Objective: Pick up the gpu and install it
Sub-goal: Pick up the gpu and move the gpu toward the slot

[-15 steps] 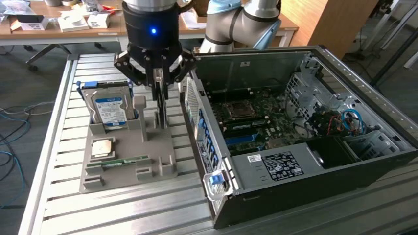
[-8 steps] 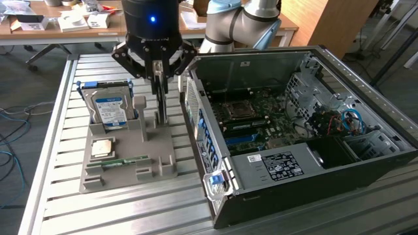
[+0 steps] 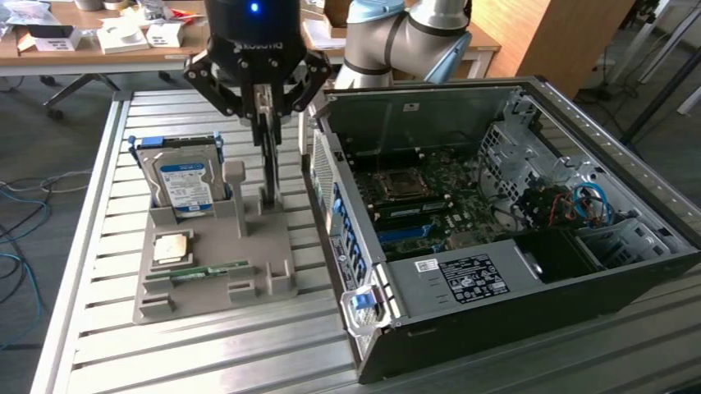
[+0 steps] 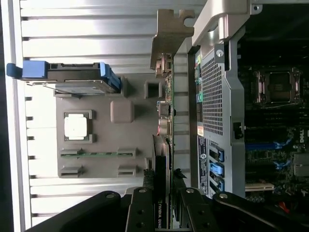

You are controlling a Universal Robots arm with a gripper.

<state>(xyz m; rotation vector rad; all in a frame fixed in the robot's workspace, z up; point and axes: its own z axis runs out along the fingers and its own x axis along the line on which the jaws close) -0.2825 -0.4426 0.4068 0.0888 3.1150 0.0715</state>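
The gpu [image 3: 268, 168] is a thin dark card standing on edge over the rear of the grey tray [image 3: 268, 283]. My gripper [image 3: 266, 111] is above it, shut on its upper edge. The card's lower end reaches down to the tray's holder, and I cannot tell whether it is clear of it. In the wrist view the gpu [image 4: 164, 145] appears edge-on between the black fingers [image 4: 140, 212], and its tan metal bracket [image 4: 169, 34] is at the far end, close beside the computer case [image 4: 217, 96].
A silver hard drive [image 3: 186, 185] with blue rails stands in the tray, with a processor chip [image 3: 172, 246] and a green memory stick [image 3: 197, 271] nearer the front. The open computer case [image 3: 493, 222] lies to the exterior view's right on the slatted metal table [image 3: 88, 345]. A cluttered desk [image 3: 98, 37] stands behind.
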